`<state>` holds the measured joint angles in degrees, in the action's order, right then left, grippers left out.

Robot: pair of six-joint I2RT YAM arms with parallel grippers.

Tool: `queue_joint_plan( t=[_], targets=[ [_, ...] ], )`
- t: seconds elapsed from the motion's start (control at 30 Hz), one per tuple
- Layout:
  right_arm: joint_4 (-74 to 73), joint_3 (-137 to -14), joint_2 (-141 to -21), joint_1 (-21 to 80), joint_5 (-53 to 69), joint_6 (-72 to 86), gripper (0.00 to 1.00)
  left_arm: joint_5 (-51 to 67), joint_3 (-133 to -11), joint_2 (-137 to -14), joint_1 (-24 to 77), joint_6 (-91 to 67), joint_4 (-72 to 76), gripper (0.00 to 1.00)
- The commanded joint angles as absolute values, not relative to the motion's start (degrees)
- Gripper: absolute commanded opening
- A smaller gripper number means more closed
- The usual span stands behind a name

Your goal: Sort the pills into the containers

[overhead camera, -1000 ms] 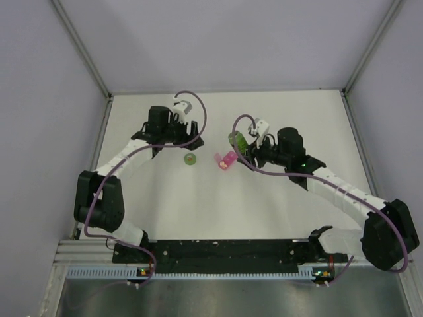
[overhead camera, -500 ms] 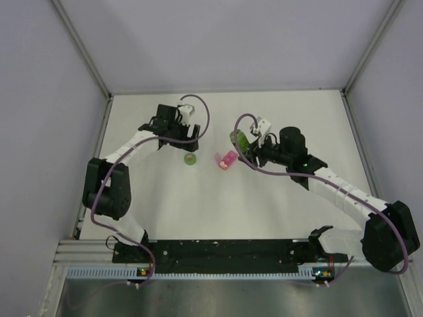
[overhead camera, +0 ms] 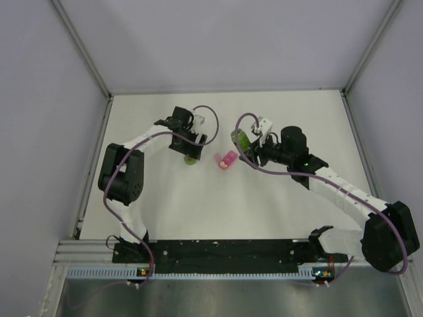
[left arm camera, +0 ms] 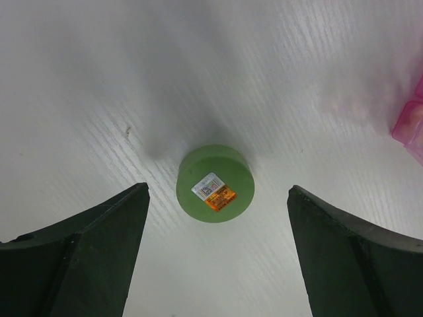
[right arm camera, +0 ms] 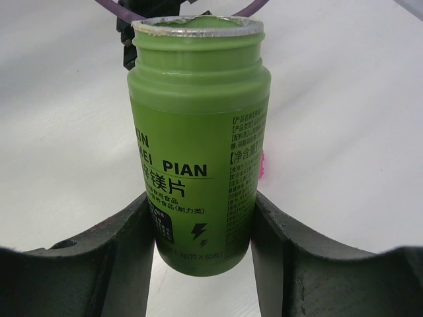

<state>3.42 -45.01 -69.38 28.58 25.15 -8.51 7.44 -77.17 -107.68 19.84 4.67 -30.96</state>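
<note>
Pale lavender walls and grey metal struts are closing in a white table [overhead camera: 264,211], and the task's things are sitting mid-table, well away from every edge. Right jaws are pinching the green bottle [right arm camera: 198,145] low on its body, one finger on each side. Its mouth is standing uncapped with a silvery foil rim showing. That grip is leaving the neck free, likely for pouring. From above, the bottle is hanging just beyond and to the right of the pink pill box [overhead camera: 226,159]; how far it is tilted I cannot tell. Pale pills are showing in the pill box.

Left jaws are standing spread wide over the round green cap [left arm camera: 215,183], which is lying flat on the table, sticker side up, between the fingers and touching neither. The cap is resting just left of the pill box with bare table between them, seemingly parked out of the bottle's way.

Bare table is stretching from these things down to the arm bases, giving plenty of room. The left arm [overhead camera: 142,139] is folding close to the table's left edge, so any swing of it that way is looking tight, while the right arm [overhead camera: 337,191] is lying across open surface
</note>
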Motion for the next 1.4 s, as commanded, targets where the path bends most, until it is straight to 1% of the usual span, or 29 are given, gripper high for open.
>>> queue_joint_plan(
  t=[0.0,0.43,0.77,0.93,1.0,1.13,1.2,1.27,1.3,1.37],
  targets=[
    [6.7,-45.8,-67.8,27.7,26.6,-9.1,0.00,5.9,-78.9,-108.7,20.6,5.4,-33.4,0.89],
    [6.7,-45.7,-67.6,27.5,26.8,-8.8,0.00,4.3,-78.4,-110.5,21.4,5.4,-32.6,0.77],
    [6.7,-45.4,-67.2,27.2,26.9,-8.7,0.00,3.1,-78.9,-111.4,21.9,5.2,-32.1,0.74],
    [6.7,-45.4,-67.2,27.2,27.0,-8.6,0.00,3.0,-78.8,-111.5,21.9,5.2,-32.0,0.69],
    [6.7,-45.4,-67.3,27.2,27.0,-8.5,0.00,3.1,-78.8,-111.5,21.9,5.1,-31.9,0.65],
    [6.4,-45.5,-67.3,27.1,27.0,-8.6,0.00,3.9,-78.6,-110.8,21.9,5.2,-31.8,0.54],
    [5.9,-45.8,-67.3,27.0,27.1,-8.7,0.00,5.0,-78.7,-109.8,21.9,5.6,-32.1,0.44],
    [4.7,-46.4,-67.4,26.8,27.9,-9.3,0.00,7.0,-78.5,-107.9,21.7,6.7,-32.2,0.32],
    [3.6,-46.9,-67.6,26.7,28.7,-10.0,0.00,8.6,-78.3,-106.4,21.6,7.5,-32.3,0.24],
    [1.1,-48.4,-67.7,26.7,30.8,-11.8,0.00,11.7,-78.3,-102.9,21.2,9.0,-32.5,0.03]
  ],
)
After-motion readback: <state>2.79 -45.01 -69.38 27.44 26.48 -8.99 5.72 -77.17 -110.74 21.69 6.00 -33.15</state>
